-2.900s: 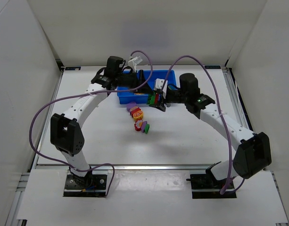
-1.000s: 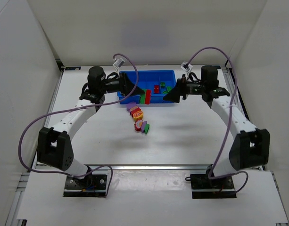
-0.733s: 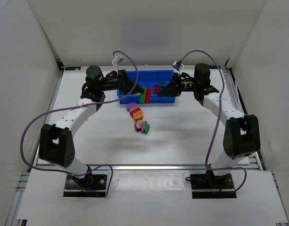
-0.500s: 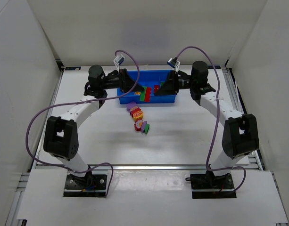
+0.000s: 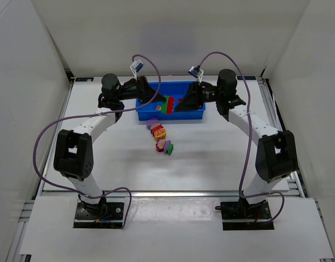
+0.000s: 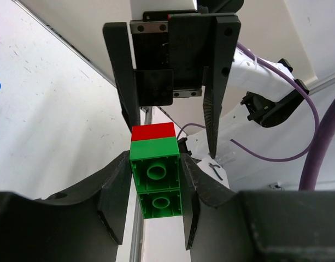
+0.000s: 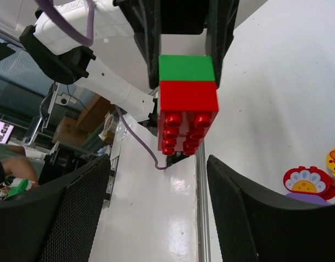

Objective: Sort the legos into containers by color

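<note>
- The left pincer (image 6: 156, 166) is closed on a green block (image 6: 156, 185), which has a red block (image 6: 152, 131) stuck on its far end.
- The right pincer (image 7: 159, 158) faces it with the fingers apart, one on each side of the red block (not touching it, as far as I can see).
- Both pincers meet above the blue tray (image 5: 195, 114).
- Some of the other blocks (image 5: 160, 139) lie on the table (image 5: 222, 153), near the front of the tray, and some are in it.

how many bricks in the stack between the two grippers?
2. A green brick, clamped in the left gripper; a red brick pressed onto its far end, facing the open right gripper. Both wrist views show no third.
</note>
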Robot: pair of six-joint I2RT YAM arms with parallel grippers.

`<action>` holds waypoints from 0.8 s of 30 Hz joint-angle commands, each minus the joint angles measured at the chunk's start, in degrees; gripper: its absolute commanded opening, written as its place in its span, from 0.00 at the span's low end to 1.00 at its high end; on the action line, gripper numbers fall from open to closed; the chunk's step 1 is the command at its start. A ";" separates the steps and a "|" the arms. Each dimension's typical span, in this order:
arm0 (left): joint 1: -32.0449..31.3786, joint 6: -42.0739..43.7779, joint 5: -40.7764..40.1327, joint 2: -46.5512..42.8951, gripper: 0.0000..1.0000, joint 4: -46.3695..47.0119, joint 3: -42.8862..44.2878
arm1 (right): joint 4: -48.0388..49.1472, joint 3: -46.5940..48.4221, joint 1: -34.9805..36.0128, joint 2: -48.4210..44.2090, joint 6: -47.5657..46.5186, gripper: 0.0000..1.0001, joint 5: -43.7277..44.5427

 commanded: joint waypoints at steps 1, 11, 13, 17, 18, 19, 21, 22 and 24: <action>-0.42 -0.56 0.97 -0.79 0.10 2.18 1.71 | -0.25 3.10 0.14 1.35 -1.34 0.74 0.65; -2.09 -0.64 0.80 -0.35 0.10 2.18 1.80 | -0.60 7.76 1.37 4.51 -1.51 0.73 1.97; -2.18 -0.56 0.80 -0.35 0.10 2.18 1.62 | -0.52 8.28 1.72 4.78 -1.51 0.72 2.06; -2.18 -0.38 0.80 -0.17 0.10 2.18 1.35 | -0.43 8.38 1.90 4.96 -1.51 0.59 2.06; -2.18 -0.29 0.71 -0.17 0.10 2.26 1.35 | -0.43 8.12 1.73 4.87 -1.43 0.56 1.89; -2.18 -0.21 0.62 -0.17 0.10 2.18 1.44 | -0.52 8.11 1.73 4.96 -1.42 0.53 1.71; -1.83 -0.12 0.19 -0.17 0.10 2.27 1.18 | -0.34 7.68 1.90 4.87 -1.51 0.43 1.36; -1.65 0.06 0.10 -0.09 0.10 2.27 1.18 | -0.34 7.59 1.73 4.78 -1.60 0.40 1.18; -0.78 0.32 -0.52 -0.26 0.10 2.27 0.92 | -0.34 7.06 1.81 4.34 -1.86 0.28 0.83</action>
